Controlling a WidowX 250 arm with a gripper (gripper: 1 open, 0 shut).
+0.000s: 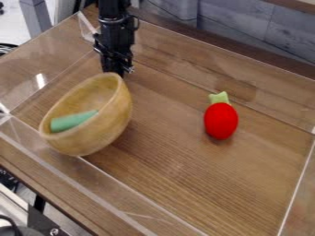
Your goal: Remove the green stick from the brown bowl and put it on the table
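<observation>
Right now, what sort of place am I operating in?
Likely a lab test bench: a wood-grain table fenced by clear acrylic walls, holding only props, a brown bowl and a strawberry toy.

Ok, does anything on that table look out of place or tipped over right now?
Yes. The brown bowl is tipped, its opening tilted toward the left side of the picture, by the clear wall at the left. The green stick lies inside it. The strawberry toy stands apart, looking normal.

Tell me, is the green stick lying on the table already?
No, the green stick lies inside the brown bowl.
</observation>
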